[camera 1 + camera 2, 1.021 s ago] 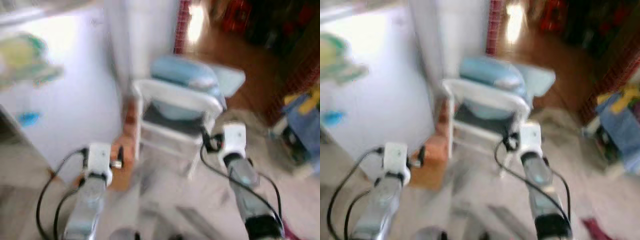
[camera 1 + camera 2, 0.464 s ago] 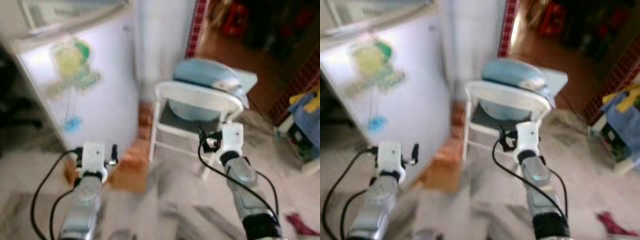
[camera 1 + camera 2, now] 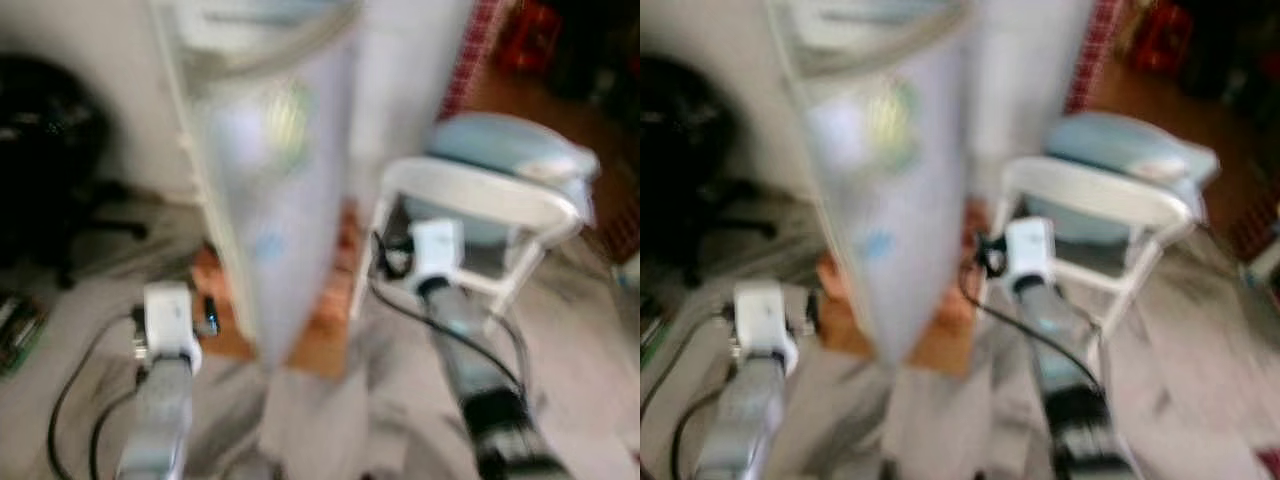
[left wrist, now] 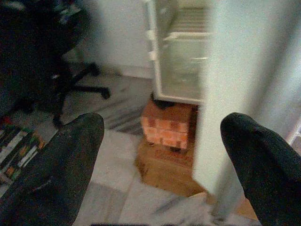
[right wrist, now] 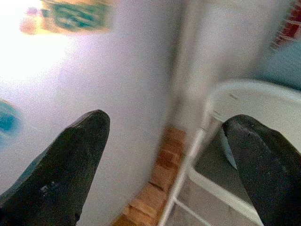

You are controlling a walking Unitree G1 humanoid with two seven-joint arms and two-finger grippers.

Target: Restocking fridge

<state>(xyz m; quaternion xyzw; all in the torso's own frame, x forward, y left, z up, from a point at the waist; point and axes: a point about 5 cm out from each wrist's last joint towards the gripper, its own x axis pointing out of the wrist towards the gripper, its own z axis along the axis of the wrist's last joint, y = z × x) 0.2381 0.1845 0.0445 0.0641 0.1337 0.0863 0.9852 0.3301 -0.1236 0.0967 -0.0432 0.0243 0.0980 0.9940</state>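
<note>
Swinging left since the earlier frame, my view brought the fridge door (image 3: 275, 190) edge-on between my arms. My left claw (image 4: 162, 155), fingers spread wide, faced the open fridge (image 4: 181, 61) on its bricks (image 4: 167, 125). My right claw (image 5: 167, 165), also spread and empty, hung beside the door near a white chair (image 3: 480, 200).

One tall white fridge (image 3: 285, 190) is standing with its door (image 4: 244, 94) hanging open. One white plastic chair (image 3: 480, 215) is sitting beside it, and one pale blue cushion (image 3: 510, 150) is lying on the chair. One black office chair (image 4: 44, 52) is standing nearby. Two stacks of orange bricks (image 4: 168, 123) are showing under the fridge. Two silver robot arms are reaching forward, each with two black fingers (image 4: 70, 155).
</note>
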